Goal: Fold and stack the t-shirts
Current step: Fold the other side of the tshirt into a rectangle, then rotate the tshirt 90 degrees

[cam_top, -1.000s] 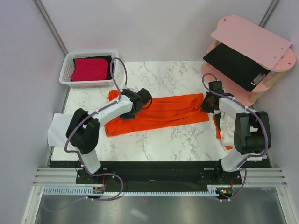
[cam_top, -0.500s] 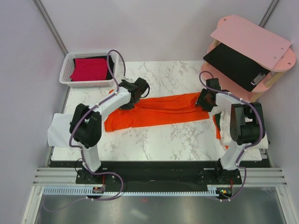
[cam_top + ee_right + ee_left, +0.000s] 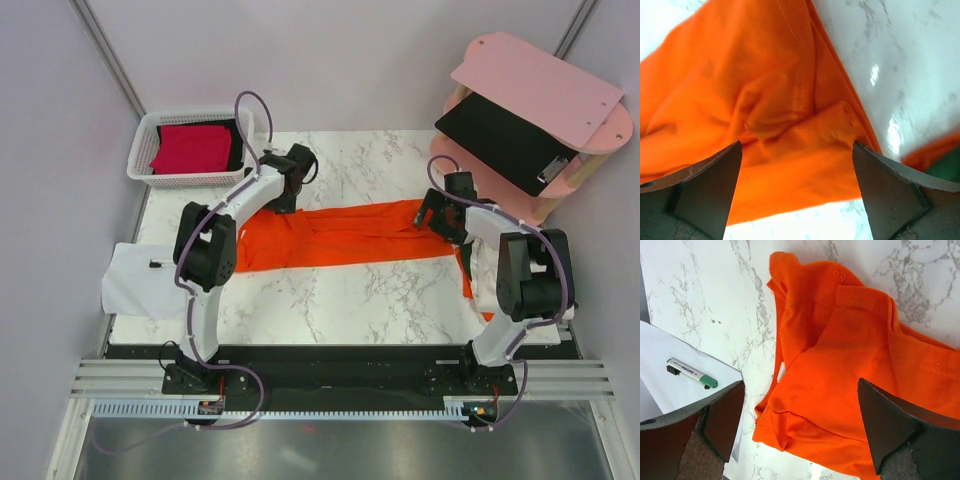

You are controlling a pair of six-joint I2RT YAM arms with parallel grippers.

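Note:
A bright orange t-shirt (image 3: 340, 235) lies folded in a long band across the middle of the marble table (image 3: 330, 300). My left gripper (image 3: 284, 198) hovers open over its left end, the cloth (image 3: 850, 370) lying loose between the wide-spread fingers (image 3: 705, 430). At the bunched right end (image 3: 765, 115) my right gripper (image 3: 433, 215) is also open, holding nothing. A crimson-red t-shirt (image 3: 190, 148) lies folded in the white basket (image 3: 145, 135) with a black one (image 3: 232, 140) beside it.
White paper (image 3: 130, 285) with a green-capped marker (image 3: 692, 374) lies at the table's left edge. A pink two-tier shelf (image 3: 590, 130) with a black clipboard (image 3: 500, 140) stands back right. More orange cloth (image 3: 465, 275) lies by the right arm.
Both grippers have opened and let go of the orange t-shirt. The left arm carried its edge toward the far side, so the shirt lies as a narrower band.

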